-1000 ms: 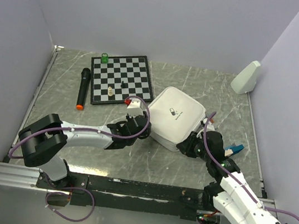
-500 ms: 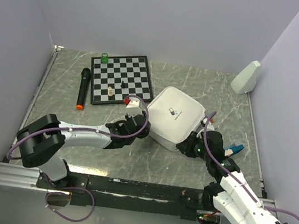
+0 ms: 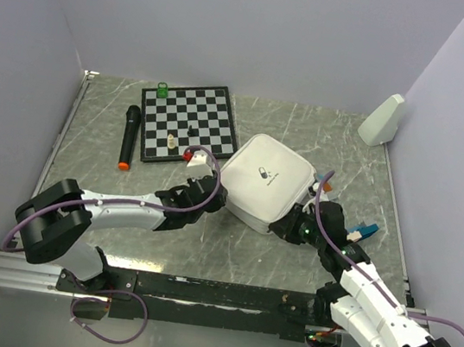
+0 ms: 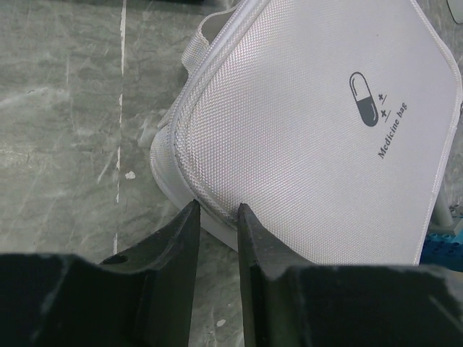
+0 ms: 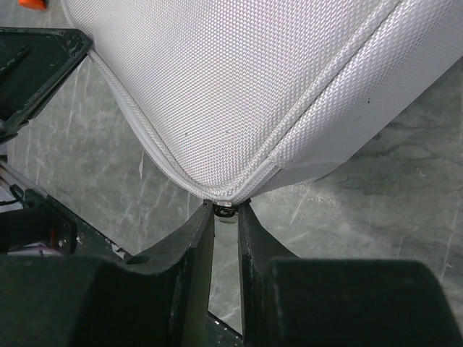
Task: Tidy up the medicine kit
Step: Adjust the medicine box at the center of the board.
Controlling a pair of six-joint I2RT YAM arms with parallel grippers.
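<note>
The white medicine kit (image 3: 267, 183), lid down at centre-right of the counter (image 3: 324, 139), is flanked at its near corners: the right claw (image 5: 226, 205) nipped on the zip pull (image 5: 225, 211), probably to unzip it, the left claw (image 4: 215, 211) narrowly apart at the rim, seemingly steadying, though I cannot tell whether it grips.

Medicine kit (image 3: 266, 179) at table (image 3: 325, 135) centre. Left gripper (image 4: 217, 210) at its left corner, right gripper (image 5: 226, 207) at its near corner. Chessboard (image 3: 189, 121) lies behind and left of the kit; microphone (image 3: 129, 135) lies just left of the chessboard.
</note>
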